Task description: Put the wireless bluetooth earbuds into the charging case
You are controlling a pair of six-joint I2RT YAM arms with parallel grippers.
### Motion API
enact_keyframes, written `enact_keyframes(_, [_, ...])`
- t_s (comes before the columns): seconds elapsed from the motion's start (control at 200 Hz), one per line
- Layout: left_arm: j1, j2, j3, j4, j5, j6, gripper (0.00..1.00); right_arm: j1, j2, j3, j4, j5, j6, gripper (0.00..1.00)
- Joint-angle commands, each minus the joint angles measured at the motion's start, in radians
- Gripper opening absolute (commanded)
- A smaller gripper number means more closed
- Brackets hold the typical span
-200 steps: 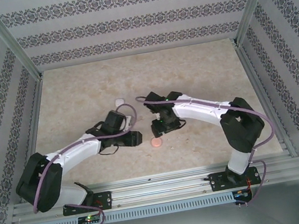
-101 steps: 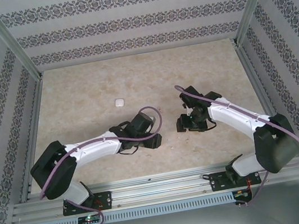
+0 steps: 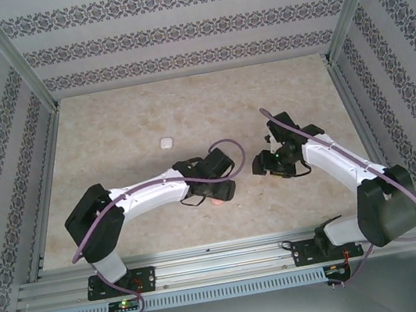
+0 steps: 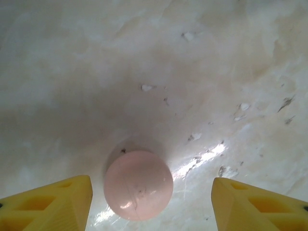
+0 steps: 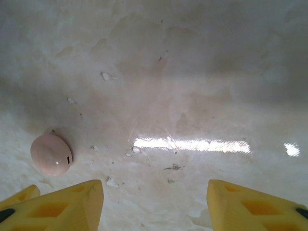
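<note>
Box (image 3: 164, 141), small and white, lies on the table (image 3: 108, 124), well back and left of the round pink case (image 4: 138, 185). The left end effector (image 4: 151, 190) hangs right over the case, its yellow fingers (image 4: 57, 202) spread wide on both sides, not touching it. The right end effector (image 5: 155, 192), spread and empty, sits just right of the case.

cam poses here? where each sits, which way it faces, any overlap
Top external: above and behind the bases, looking down on the table; left arm and right arm show.
Left wrist: on the left arm, facing down; its yellow fingers flank the pink disc, not touching.
Right wrist: on the right arm, facing down; its yellow fingers at bottom, a pink disc at left.
Shared: both wrist views hold a pink disc, likely the same.
</note>
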Motion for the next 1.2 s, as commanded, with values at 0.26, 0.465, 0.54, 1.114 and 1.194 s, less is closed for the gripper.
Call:
enact_keyframes(0.26, [-0.042,0.085,0.008,-0.105,-0.039,-0.035,0.69,-0.044,0.011,0.02,0.033,-0.049,-0.061,0.59])
enact_keyframes(0.465, [-0.042,0.133,0.026,-0.084,-0.035,0.006,0.7,-0.045,0.009,0.007,0.043,-0.058,-0.06,0.59])
enact_keyframes(0.54, [-0.042,0.151,0.037,-0.087,-0.034,0.021,0.67,-0.048,0.007,0.007,0.038,-0.063,-0.06,0.59])
enact_keyframes(1.114, [-0.029,0.07,-0.087,0.071,0.034,0.314,0.42,-0.089,-0.006,-0.062,0.133,-0.245,-0.019,0.58])
enact_keyframes(1.194, [-0.014,0.03,-0.122,0.114,0.081,0.358,0.4,-0.107,-0.006,-0.091,0.176,-0.29,0.006,0.58])
